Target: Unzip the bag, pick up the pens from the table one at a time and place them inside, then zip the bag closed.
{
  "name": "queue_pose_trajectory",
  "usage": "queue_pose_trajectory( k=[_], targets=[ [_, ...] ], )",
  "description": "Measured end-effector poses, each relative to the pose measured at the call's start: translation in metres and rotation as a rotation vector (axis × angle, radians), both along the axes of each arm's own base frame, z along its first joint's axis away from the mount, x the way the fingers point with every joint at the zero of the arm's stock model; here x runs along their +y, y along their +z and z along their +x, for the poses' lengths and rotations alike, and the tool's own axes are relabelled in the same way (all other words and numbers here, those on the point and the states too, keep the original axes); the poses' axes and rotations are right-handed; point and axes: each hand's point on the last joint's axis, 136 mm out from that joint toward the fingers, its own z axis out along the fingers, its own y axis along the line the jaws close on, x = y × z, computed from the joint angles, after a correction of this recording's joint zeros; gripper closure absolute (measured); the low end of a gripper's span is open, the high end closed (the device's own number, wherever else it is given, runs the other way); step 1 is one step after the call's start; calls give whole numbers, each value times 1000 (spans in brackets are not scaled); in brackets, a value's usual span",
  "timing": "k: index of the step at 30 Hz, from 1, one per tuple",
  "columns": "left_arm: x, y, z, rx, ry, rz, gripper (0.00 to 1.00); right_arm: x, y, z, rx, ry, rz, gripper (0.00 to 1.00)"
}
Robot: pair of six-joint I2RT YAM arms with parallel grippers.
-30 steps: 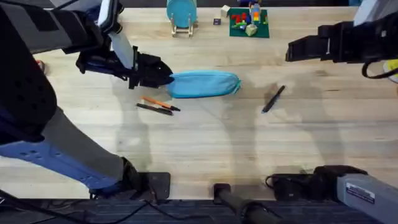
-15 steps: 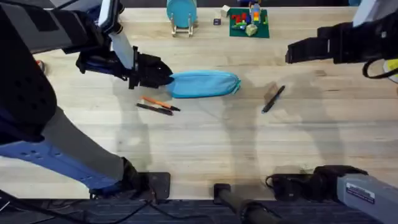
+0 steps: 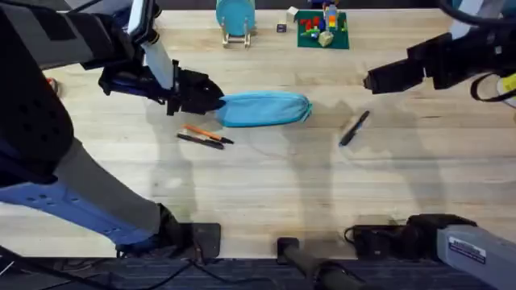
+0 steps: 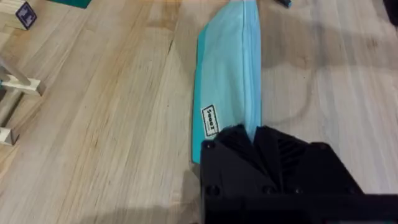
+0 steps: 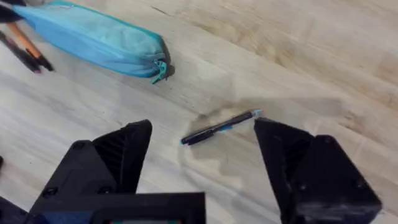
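Note:
The light blue bag lies lengthwise mid-table, zipped, with its zipper pull at the right end. My left gripper is shut on the bag's left end. A black pen lies alone to the right of the bag. My right gripper hovers open above and just behind it, and the pen shows between its spread fingers. In front of the bag's left end, an orange pen and a dark pen lie side by side on the table.
At the back edge stand a teal round stand on a wooden foot, a small dark block and a green plate of toy bricks. Bare wood stretches in front of the bag and pens.
My right gripper has shifted slightly left and toward the lone black pen. The left gripper, bag and pens have not moved.

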Motion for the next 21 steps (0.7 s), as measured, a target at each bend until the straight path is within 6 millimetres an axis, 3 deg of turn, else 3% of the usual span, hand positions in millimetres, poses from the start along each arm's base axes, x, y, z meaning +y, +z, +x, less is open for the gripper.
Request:
queue_pose_trajectory(
  k=[17, 21],
  targets=[
    [0, 0, 0, 0, 0, 0, 958, 1, -1, 1, -47, 139, -72, 4],
    [0, 0, 0, 0, 0, 0, 958, 1, -15, 7, -4, 165, -81, 4]
  ],
)
